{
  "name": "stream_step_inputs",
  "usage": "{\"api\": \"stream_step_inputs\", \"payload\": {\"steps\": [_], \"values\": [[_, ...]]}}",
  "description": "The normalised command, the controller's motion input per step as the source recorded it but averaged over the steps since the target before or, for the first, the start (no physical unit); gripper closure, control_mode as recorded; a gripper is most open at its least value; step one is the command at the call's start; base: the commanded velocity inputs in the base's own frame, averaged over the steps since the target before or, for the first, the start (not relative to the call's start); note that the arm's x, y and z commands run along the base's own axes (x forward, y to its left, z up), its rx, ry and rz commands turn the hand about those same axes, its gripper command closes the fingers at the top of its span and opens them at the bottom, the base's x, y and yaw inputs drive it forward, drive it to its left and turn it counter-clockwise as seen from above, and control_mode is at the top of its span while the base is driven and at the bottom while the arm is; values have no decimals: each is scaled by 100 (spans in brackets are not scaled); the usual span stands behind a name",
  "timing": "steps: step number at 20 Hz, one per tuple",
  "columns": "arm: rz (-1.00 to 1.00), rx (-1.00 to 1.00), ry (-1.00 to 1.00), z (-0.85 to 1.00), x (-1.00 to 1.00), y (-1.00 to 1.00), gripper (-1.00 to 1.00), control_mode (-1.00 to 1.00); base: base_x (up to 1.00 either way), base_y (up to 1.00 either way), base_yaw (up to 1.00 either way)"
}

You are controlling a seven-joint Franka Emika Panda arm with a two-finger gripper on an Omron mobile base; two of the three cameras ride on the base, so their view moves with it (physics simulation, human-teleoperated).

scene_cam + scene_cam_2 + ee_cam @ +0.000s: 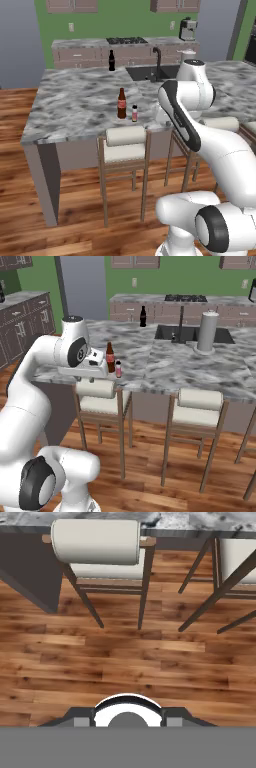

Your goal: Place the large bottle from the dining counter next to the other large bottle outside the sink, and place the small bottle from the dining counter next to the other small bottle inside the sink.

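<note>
Brown glass large bottle with red label stands upright near the marbled dining counter edge, tiny pinkish small bottle just right; gripper's opening cannot be told.

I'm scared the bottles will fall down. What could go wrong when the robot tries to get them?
The large bottle and the small bottle stand close together near the dining counter edge, so reaching for one could knock the other over or off onto the wooden floor. A stool sits right below them, and the arm might bump it coming in.
</note>
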Motion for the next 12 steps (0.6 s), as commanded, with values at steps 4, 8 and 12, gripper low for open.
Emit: {"api": "stream_step_inputs", "payload": {"steps": [4,8,12], "values": [[0,0,0,0,0,0,-100,100,6,0,-1],[0,0,0,0,0,0,-100,100,96,36,-12],[0,0,0,0,0,0,-100,100,77,35,-8]]}}
